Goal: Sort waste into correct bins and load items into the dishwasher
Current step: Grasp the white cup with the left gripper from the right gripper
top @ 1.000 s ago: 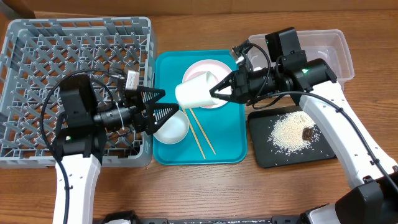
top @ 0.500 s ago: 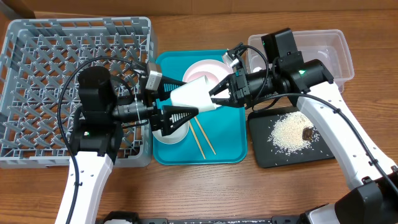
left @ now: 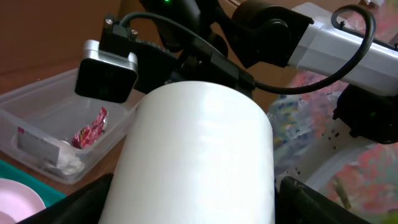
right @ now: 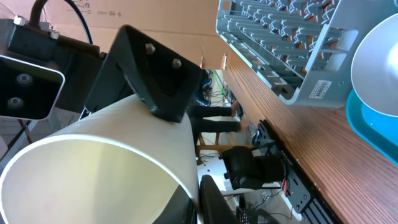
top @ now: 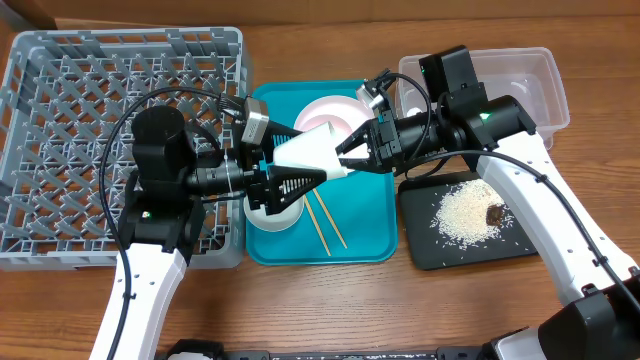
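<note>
White cup (top: pixel 318 150) lies on its side in the air over the teal tray (top: pixel 372 215), between both claws. Right gripper (top: pixel 345 150) is clamped on the rim, one finger inside. Left gripper (top: pixel 306 160) fingers are apart, straddling the closed end; can't tell if they touch. Cup is plain, smooth, glossy.

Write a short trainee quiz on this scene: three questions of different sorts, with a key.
1. True or false: the right gripper holds the small white cup by its rim, clear of the table.
2. The crinkled red snack wrapper lies in: A) the deep clear plastic tub; B) the small pink dish; C) the large grey plastic dish rack.
3. How many thin wooden chopsticks lie on the flat teal tray?

Key: 1 true; 2 A; 3 two.
</note>
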